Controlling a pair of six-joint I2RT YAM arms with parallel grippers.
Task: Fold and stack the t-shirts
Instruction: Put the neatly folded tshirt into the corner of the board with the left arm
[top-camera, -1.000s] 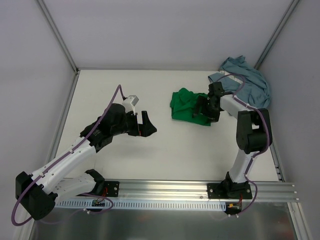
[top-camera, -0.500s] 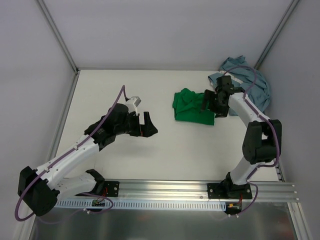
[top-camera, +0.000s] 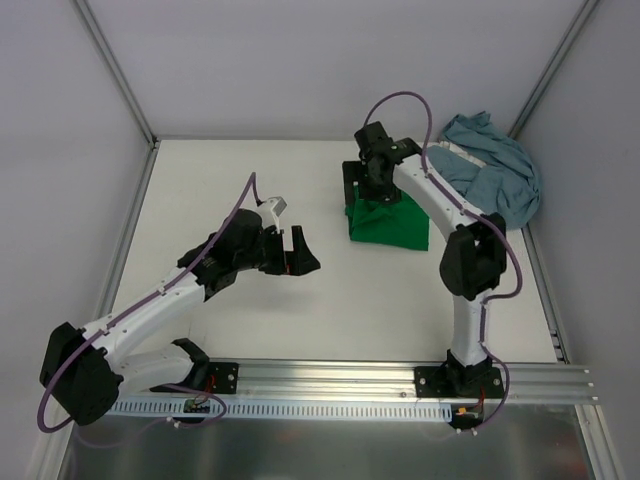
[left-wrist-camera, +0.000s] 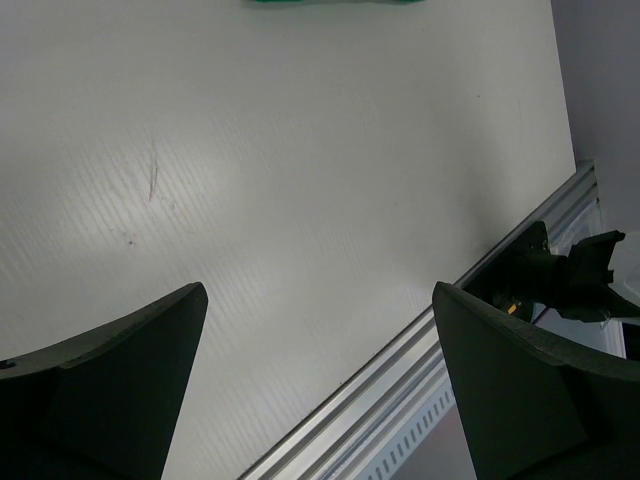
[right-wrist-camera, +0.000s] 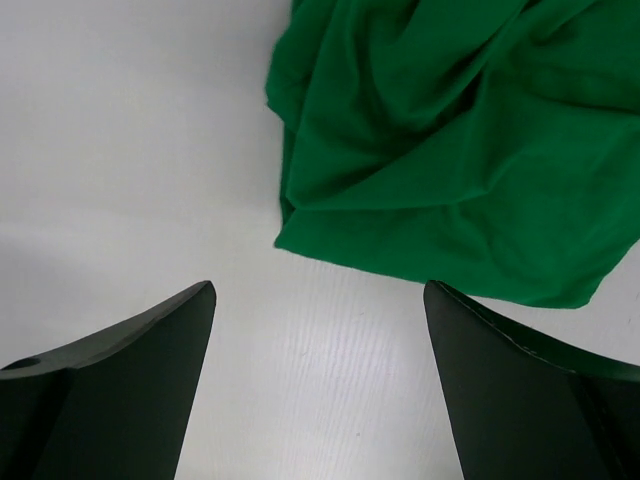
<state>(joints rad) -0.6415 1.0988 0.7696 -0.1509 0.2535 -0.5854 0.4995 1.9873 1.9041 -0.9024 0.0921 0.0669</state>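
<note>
The bright green t-shirt (top-camera: 392, 224) lies crumpled right of the table's middle; in the right wrist view it (right-wrist-camera: 460, 140) fills the upper right. My right gripper (top-camera: 368, 194) hangs over its far left edge, open, with bare table between the fingers (right-wrist-camera: 318, 288). The blue-grey t-shirt (top-camera: 497, 170) is bunched in the far right corner, apart from both grippers. My left gripper (top-camera: 300, 252) is open and empty above the table, left of the green shirt (left-wrist-camera: 335, 2), which shows only as a sliver in its view. Bare table lies between its fingers (left-wrist-camera: 320, 290).
Metal frame posts (top-camera: 118, 70) and grey walls close in the table on the left, back and right. An aluminium rail (left-wrist-camera: 430, 350) runs along the near edge and carries both arm bases; the right arm's base (left-wrist-camera: 560, 282) shows in the left wrist view.
My right arm has swung from the green shirt's right side across to its far left edge, still open. The left gripper has edged slightly right. The green shirt has shifted slightly right; the blue-grey one lies as before.
</note>
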